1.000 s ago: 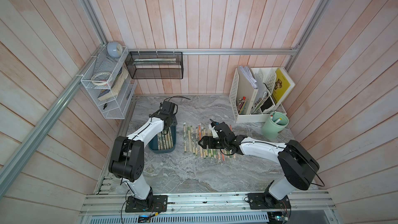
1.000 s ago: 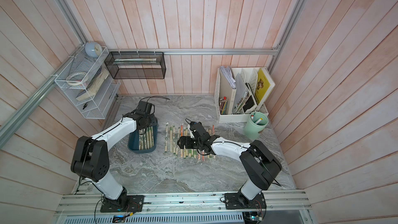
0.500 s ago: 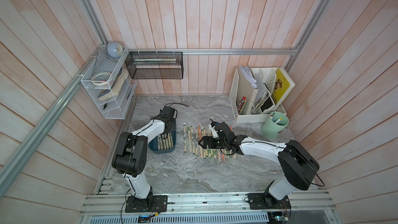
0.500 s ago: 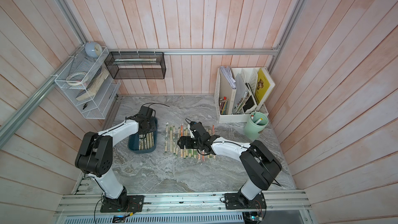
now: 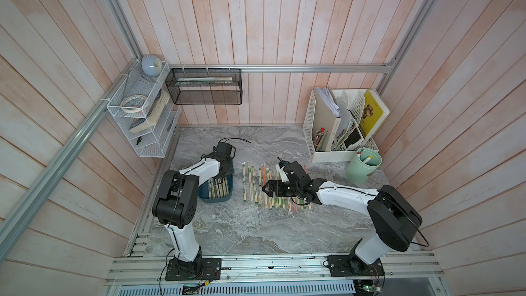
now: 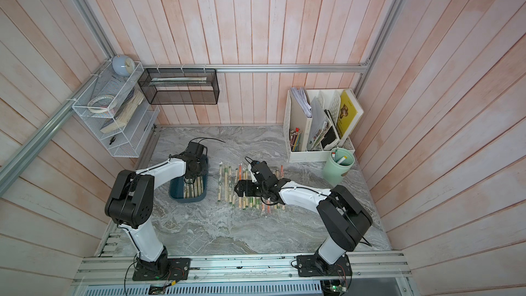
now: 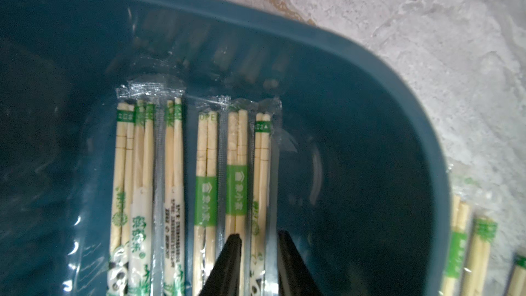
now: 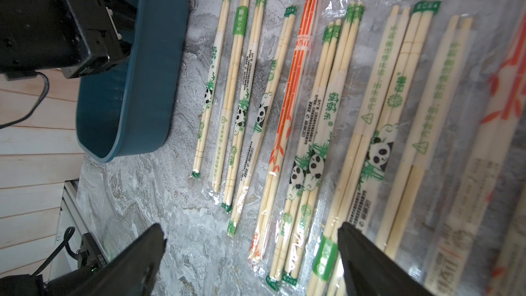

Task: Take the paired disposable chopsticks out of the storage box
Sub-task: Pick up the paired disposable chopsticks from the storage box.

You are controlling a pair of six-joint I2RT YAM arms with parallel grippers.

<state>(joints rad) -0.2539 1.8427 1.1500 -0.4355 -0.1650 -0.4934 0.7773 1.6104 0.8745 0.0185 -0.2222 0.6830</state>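
The storage box point(image 5: 213, 200) point(image 6: 185, 199) is a dark teal tray at the table's left; its rim point(image 7: 370, 61) also shows in the left wrist view. Several paired disposable chopsticks point(image 7: 205, 166) point(image 6: 193, 187) lie side by side in it. My left gripper point(image 7: 258, 237) point(image 6: 191, 179) reaches down into the box, and its fingers are closing from either side of the outermost sleeved pair point(image 7: 262, 166). My right gripper point(image 8: 252, 229) point(image 5: 266, 190) hangs wide open, holding nothing, just above a row of several chopstick pairs point(image 8: 299, 81) point(image 5: 256, 186) laid on the table beside the box point(image 8: 148, 66).
A white file organiser point(image 5: 321, 138) with papers and pencils stands at the back right, a pale green cup point(image 5: 363, 166) in front of it. A black mesh basket point(image 5: 205, 89) and a white wire shelf point(image 5: 139, 115) hang on the walls. The left wall runs close to the box.
My left arm has dipped lower into the box and its jaws have narrowed onto one pair. The right arm has stayed still.
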